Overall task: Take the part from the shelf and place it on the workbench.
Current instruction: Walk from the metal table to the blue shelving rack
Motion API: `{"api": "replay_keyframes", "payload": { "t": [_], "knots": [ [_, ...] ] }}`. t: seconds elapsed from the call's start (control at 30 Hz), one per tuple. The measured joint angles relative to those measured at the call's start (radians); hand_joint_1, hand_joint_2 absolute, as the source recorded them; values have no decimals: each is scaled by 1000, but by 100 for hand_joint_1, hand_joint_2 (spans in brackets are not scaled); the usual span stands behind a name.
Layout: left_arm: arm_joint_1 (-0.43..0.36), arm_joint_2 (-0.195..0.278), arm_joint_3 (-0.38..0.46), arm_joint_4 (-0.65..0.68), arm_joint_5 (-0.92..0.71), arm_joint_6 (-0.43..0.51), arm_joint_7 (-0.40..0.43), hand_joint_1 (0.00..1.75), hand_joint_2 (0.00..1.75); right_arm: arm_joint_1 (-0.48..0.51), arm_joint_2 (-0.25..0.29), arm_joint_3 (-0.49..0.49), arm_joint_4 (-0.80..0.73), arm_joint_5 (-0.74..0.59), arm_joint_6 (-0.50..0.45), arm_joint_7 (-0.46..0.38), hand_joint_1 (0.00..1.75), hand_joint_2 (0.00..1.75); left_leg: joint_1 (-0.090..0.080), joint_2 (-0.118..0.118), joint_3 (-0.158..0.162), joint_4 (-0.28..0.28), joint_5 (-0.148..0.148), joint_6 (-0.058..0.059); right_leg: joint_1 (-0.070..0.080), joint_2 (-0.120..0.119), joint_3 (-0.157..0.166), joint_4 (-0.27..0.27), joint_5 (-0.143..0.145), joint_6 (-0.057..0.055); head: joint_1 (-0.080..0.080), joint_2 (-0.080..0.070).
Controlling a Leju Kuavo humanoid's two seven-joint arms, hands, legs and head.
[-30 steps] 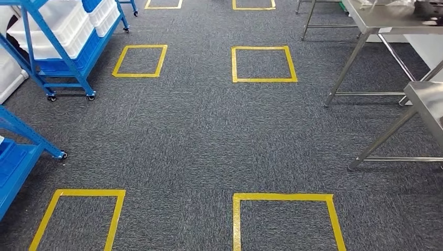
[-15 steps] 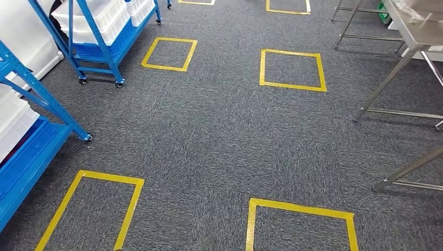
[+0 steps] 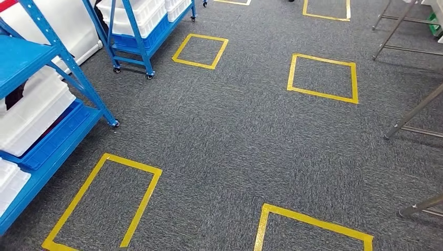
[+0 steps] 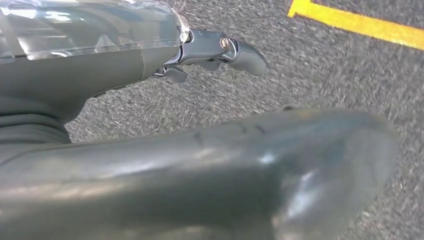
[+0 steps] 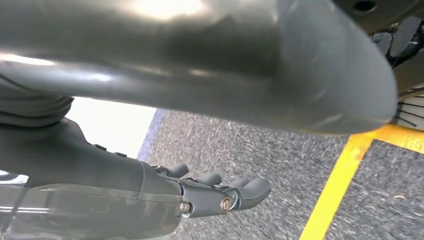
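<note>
I'm walking the robot toward the near blue shelf at far left; white bins are sitting on its lower levels. I can't make out the part, so I'm judging it's in or behind a bin. A second blue shelf is standing further back. I'm steering over the yellow tape square and aiming to stop square-on to the near shelf before raising an arm. Steel table legs are at far right, well apart from the shelves. Left hand is hanging empty, fingers loosely extended. Right hand likewise, holding nothing, fingers slightly bent.
</note>
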Motion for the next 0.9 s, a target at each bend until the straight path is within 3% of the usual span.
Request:
{"api": "replay_keyframes", "payload": {
  "t": [0.07, 0.1, 0.17, 0.23, 0.33, 0.37, 0.4, 0.43, 0.47, 0.53, 0.6, 0.67, 0.73, 0.8, 0.87, 0.9],
  "knots": [
    [-2, 2, -2, 0, -1, 0, 2, 0, 0, 1, -1, -8, 0, -1, -2, 0, 0, 0, -2, 23, 48, -90, 27, 7, 2, -13, 6, 5, -8, 14, 0, 0],
    [-2, 2, -2, 0, -1, 0, 3, 0, 0, 0, -1, -11, 0, -1, -3, 0, 0, 0, -6, 23, 50, -100, 25, 15, 2, -19, 8, 5, -10, 22, 0, 0],
    [1, 4, -2, 0, 0, 2, 5, 0, 0, -4, -2, -16, 0, 2, -4, 1, 0, 0, -9, 6, 49, -103, 28, 32, -3, -27, 13, 6, -13, 36, 0, 0],
    [2, 7, -1, 0, 2, 5, 6, 0, 0, -4, -3, -18, 0, 8, -4, 2, 0, 0, -10, -10, 54, -110, 33, 48, -9, -1, 2, 41, -41, 45, 1, 0],
    [0, 10, -1, 0, 3, 7, 6, 0, 0, 2, -4, -19, 1, 14, -3, 4, 0, 0, -16, -36, 53, -112, 37, 62, -9, 54, -91, 232, -136, 43, 1, 0],
    [0, 10, -1, 0, 3, 8, 6, 0, 0, 3, -4, -19, 2, 15, -3, 4, 0, 0, -19, -47, 53, -112, 37, 64, -8, 60, -122, 288, -151, 41, 1, 0],
    [0, 10, -1, 0, 3, 8, 6, 0, 0, 4, -5, -20, 2, 15, -3, 4, 0, 0, -23, -58, 54, -112, 37, 65, -6, 64, -138, 309, -144, 38, 1, 0],
    [1, 10, -1, 0, 3, 8, 6, 0, 0, 4, -5, -20, 3, 15, -3, 5, 0, 0, -25, -71, 56, -111, 36, 66, -4, 68, -135, 288, -115, 32, 1, 0],
    [1, 10, -1, 0, 3, 8, 6, 0, 0, 5, -7, -20, 3, 17, -3, 5, 0, 0, -27, -83, 59, -111, 35, 67, 0, 76, -115, 230, -71, 24, 1, 0],
    [0, 9, -1, 0, 3, 9, 6, 0, 0, 7, -11, -20, 3, 21, -3, 6, 0, 0, -27, -107, 60, -110, 33, 65, 8, 117, -63, 90, 3, 6, 1, 0],
    [-2, 8, -1, 0, 3, 9, 6, 0, 0, 7, -15, -20, 5, 28, -3, 8, 0, 0, -24, -126, 55, -109, 32, 57, 12, 141, -38, 21, 22, -4, 1, 0],
    [1, 9, 0, 0, 3, 11, 6, 0, 0, 1, -16, -20, 5, 34, -3, 11, 0, 0, -22, -142, 51, -111, 34, 47, 11, 126, -31, 7, 23, -7, 1, 0],
    [5, 11, 0, 0, 4, 14, 4, 0, 0, -2, -16, -20, 5, 41, -2, 13, 0, 0, -26, -117, 40, -86, 16, 37, 6, 104, -17, -15, 29, -12, 1, 0],
    [4, 14, 1, 0, 6, 15, 1, 0, 0, 0, -16, -20, 6, 47, 0, 13, 0, 0, -25, -66, -5, 9, -38, 28, 6, 77, -5, -29, 31, -17, 1, 0],
    [2, 15, 3, 0, 7, 15, -1, 0, 0, 1, -17, -20, 6, 51, 2, 15, 0, 0, -15, -46, -68, 129, -87, 16, 7, 51, -1, -30, 26, -18, 1, 0],
    [3, 16, 5, 0, 7, 15, -3, 0, 0, 0, -17, -20, 6, 52, 4, 17, 0, 0, -9, -42, -84, 156, -89, 9, 6, 39, 1, -29, 22, -15, 1, 0]
  ]
}}
